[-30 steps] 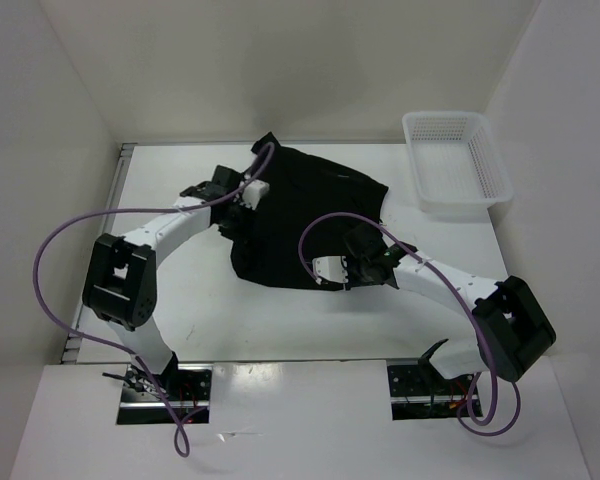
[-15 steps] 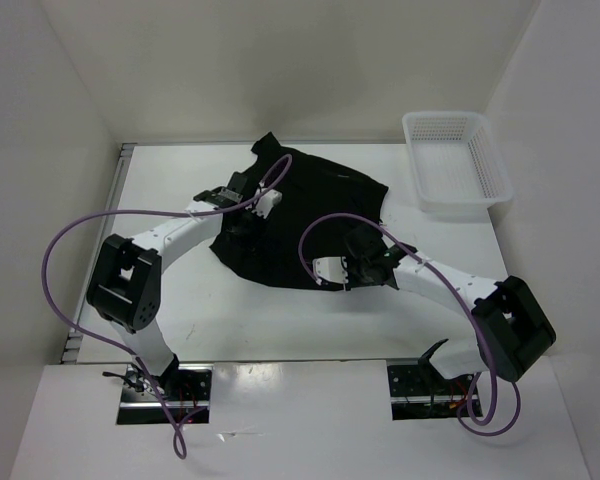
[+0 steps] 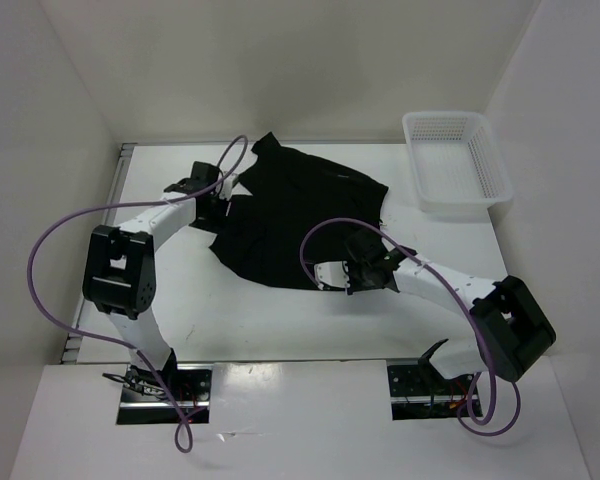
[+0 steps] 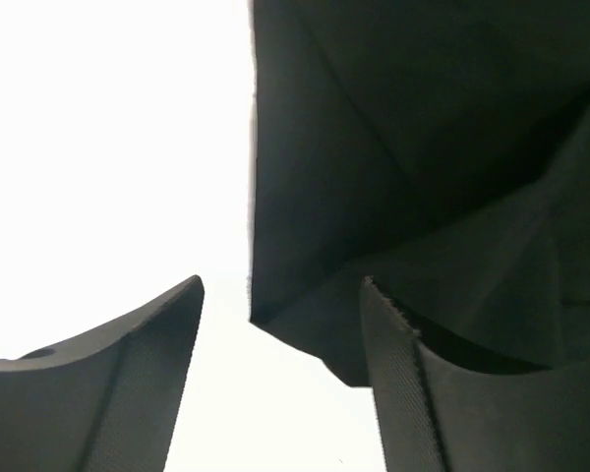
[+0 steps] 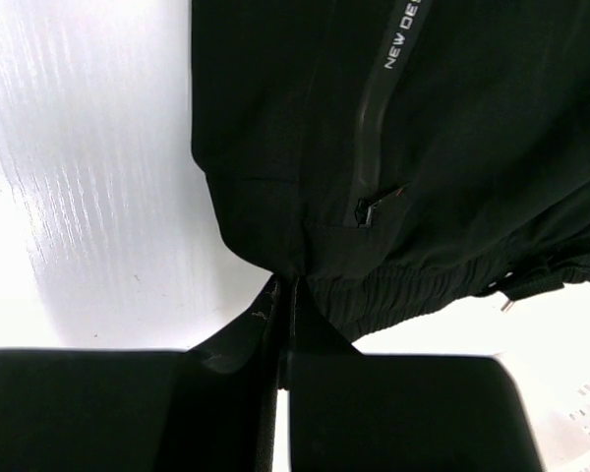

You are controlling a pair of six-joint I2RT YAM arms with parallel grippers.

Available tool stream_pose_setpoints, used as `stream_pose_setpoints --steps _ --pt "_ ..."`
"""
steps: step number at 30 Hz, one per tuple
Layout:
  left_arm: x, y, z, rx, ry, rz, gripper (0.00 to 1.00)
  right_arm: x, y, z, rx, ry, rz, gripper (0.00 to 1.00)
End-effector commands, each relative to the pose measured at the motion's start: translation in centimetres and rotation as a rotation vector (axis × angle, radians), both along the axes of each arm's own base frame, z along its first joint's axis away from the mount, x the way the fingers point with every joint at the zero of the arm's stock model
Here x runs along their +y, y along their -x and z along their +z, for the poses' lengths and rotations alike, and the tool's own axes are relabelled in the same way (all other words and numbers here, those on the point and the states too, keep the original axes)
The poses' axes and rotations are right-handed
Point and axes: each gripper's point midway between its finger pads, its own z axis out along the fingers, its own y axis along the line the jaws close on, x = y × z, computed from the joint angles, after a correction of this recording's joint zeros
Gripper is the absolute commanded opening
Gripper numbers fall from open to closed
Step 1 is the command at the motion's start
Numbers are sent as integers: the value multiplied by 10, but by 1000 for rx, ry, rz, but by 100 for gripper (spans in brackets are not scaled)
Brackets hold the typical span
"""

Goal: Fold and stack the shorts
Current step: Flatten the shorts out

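At the left edge of the cloth, your left fingers [image 4: 128, 374] stand wide apart with nothing between them. White bench [image 4: 98, 147] shows in the gap, and a folded corner of the shorts [image 4: 423, 147] lies just beyond the tips.

Your right fingers [image 5: 246, 334] are pressed together at the near edge of the shorts. They appear to pinch the hem there, though the tips hide the exact contact.

The shorts are plain matte black. They lie loosely spread and creased on the middle of the bench, with one corner pointing toward the back wall and soft folds across the top. Close to the right fingers you can see a zip pocket [image 5: 366, 147] with white lettering [image 5: 405, 34] running along it. Beside that is the ribbed elastic waistband [image 5: 403, 285].

The white mesh basket [image 3: 490, 165] sits at the far right corner of the bench. It is well apart from the shorts, and no part of the cloth reaches over its rim.
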Motion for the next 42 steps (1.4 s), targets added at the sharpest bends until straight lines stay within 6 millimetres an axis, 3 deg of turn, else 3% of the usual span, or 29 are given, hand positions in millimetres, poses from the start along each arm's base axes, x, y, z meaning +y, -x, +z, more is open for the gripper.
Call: stream_pose_setpoints --steps 1,6,15,20,21,27,29,34,38,41,42 --pt "-31 20 -12 101 133 -96 73 3 -6 6 -43 -15 13 0" --pt "-35 22 -29 145 146 -103 73 1 -4 3 -35 -10 13 0" --pt "-26 29 -46 184 99 -80 60 0 -2 3 -37 -11 13 0" --pt "-24 37 -50 212 94 -78 40 0 -2 3 -39 -7 21 0" --pt "-23 40 -52 223 92 -77 31 0 -2 3 -39 -7 21 0" --pt "-16 51 -57 237 62 -64 3 -1 0 3 -39 -7 21 0" --pt "-12 53 -53 245 62 -54 0 -1 0 3 -39 -7 21 0" --pt "13 55 -12 201 58 9 0 -6 6 -2 -24 3 22 0" --pt "26 72 17 167 43 38 0 -8 8 -5 -16 9 22 0" --pt "32 99 13 205 24 45 0 -8 8 -4 -26 8 31 0" --pt "35 114 4 246 10 50 0 -8 8 -4 -26 8 31 0"
